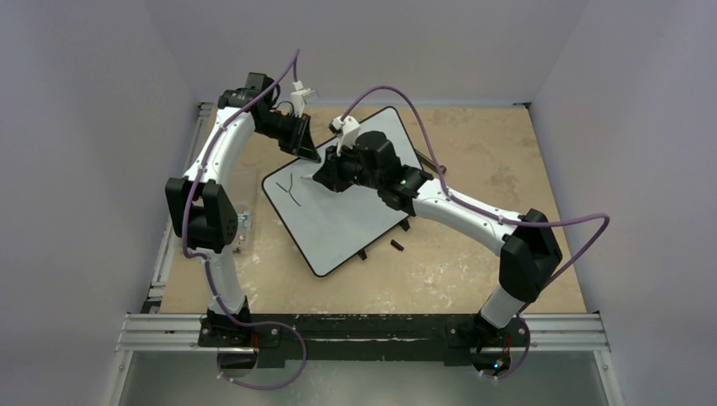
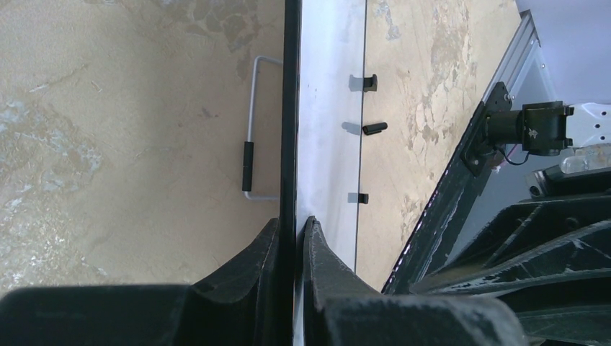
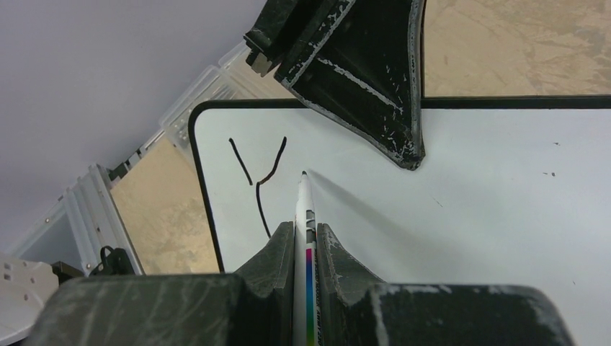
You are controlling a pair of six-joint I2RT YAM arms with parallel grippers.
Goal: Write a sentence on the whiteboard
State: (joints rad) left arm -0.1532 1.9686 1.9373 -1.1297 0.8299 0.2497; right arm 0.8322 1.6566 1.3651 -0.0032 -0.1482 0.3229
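Observation:
The whiteboard (image 1: pixel 338 216) lies tilted on the table, white with a thin black frame. A black "Y" (image 1: pixel 295 191) is the only lettering of the sentence; it also shows in the right wrist view (image 3: pixel 258 173). My right gripper (image 3: pixel 306 229) is shut on a white marker (image 3: pixel 305 216) with a rainbow stripe, its tip at the board just right of the Y. My left gripper (image 2: pixel 293 223) is shut on the whiteboard's top edge (image 2: pixel 290 108), seen edge-on; in the top view it sits near the middle of that edge.
A small black cap (image 1: pixel 396 246) lies on the table by the board's near right edge. The board's black feet (image 2: pixel 369 82) and a wire stand (image 2: pixel 249 130) show in the left wrist view. A metal rail (image 1: pixel 363 331) runs along the near edge.

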